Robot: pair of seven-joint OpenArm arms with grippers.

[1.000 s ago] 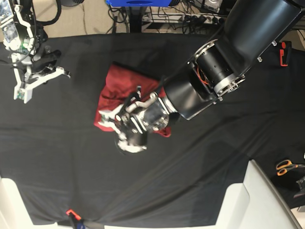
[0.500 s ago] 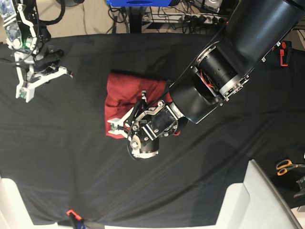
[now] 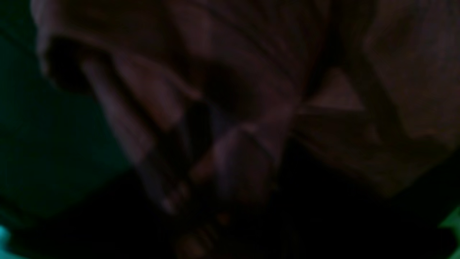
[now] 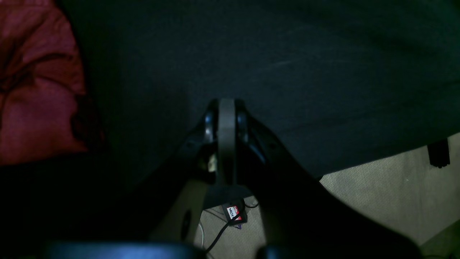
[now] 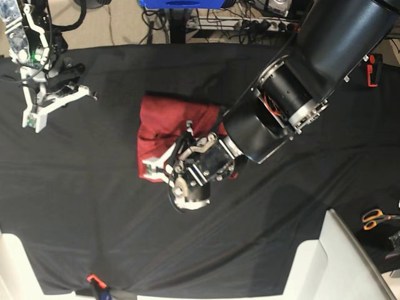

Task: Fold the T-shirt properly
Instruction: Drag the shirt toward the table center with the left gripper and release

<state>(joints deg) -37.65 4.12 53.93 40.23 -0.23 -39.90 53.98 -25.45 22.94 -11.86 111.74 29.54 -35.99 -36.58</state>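
Observation:
The brick-red T-shirt lies as a small bundle on the black cloth, left of centre. My left gripper is down on the bundle's lower left corner and is opening on the fabric. The left wrist view is dark and blurred, filled with folds of the shirt. My right gripper hovers at the far left, apart from the shirt. In the right wrist view it looks shut and empty above the black cloth, with the shirt off at the left edge.
Orange-handled scissors lie at the right edge. A white box corner sits at the lower right. A red clamp and an orange clip hold the cloth. The table edge and floor lie behind my right gripper.
My left gripper moved right and a little down with the shirt's lower left edge, drawing the bundle along. The right arm barely moved.

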